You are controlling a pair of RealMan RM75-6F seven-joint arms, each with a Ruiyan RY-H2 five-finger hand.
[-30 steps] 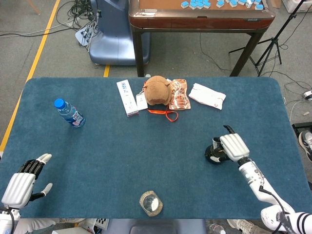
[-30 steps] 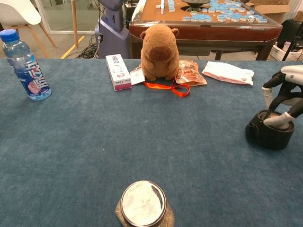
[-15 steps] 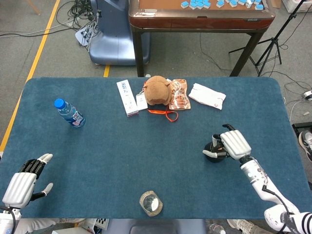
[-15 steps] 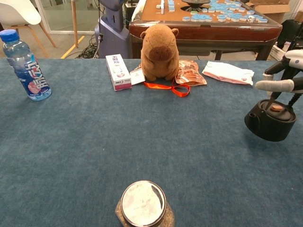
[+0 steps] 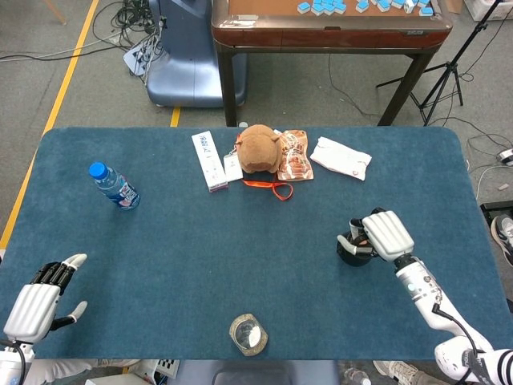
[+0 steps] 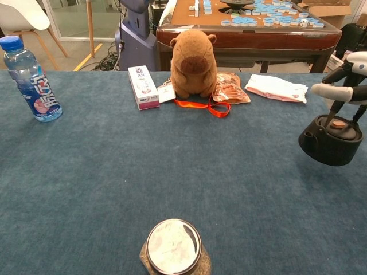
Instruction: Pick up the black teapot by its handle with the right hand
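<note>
The black teapot (image 6: pixel 331 141) hangs a little above the blue table at the right, its spout pointing left; in the head view the teapot (image 5: pixel 353 250) shows just left of the hand. My right hand (image 6: pixel 347 97) (image 5: pixel 385 236) holds it from above by the handle, thumb stretched out to the left. The fingers around the handle are partly cut off by the chest view's right edge. My left hand (image 5: pixel 40 298) hovers over the table's front left corner, fingers apart, holding nothing; the chest view does not show it.
A water bottle (image 6: pixel 27 81) stands at the far left. A white box (image 6: pixel 142 87), a capybara plush (image 6: pixel 195 64), a snack packet (image 6: pixel 230 89) and a white pouch (image 6: pixel 276 88) line the back. A lidded glass jar (image 6: pixel 174 247) sits at the front centre.
The teapot has left the cloth and risen slightly in my right hand, which moved up with it. The left hand has stayed put.
</note>
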